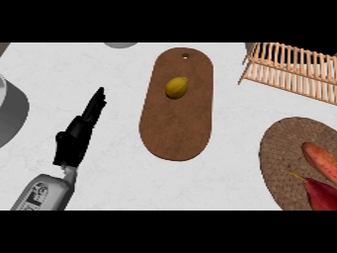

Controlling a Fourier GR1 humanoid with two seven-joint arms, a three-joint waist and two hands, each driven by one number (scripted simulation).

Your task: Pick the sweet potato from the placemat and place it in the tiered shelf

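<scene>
One left hand (80, 131), fingers straight and outstretched over the bare counter (76, 69), forearm angled up-right.

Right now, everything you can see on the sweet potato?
The sweet potato is orange-red, long and tapered, smooth-skinned. It lies flat and slanted on the round brown woven placemat at the right of the counter. A darker red, pointed piece lies just below it, cut by the edge. No hand touches it.

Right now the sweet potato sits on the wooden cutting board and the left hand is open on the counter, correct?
Not quite. In the head view the sweet potato lies on the round woven placemat at right; the cutting board holds a small yellow fruit. The left hand is open, fingers straight.
</scene>
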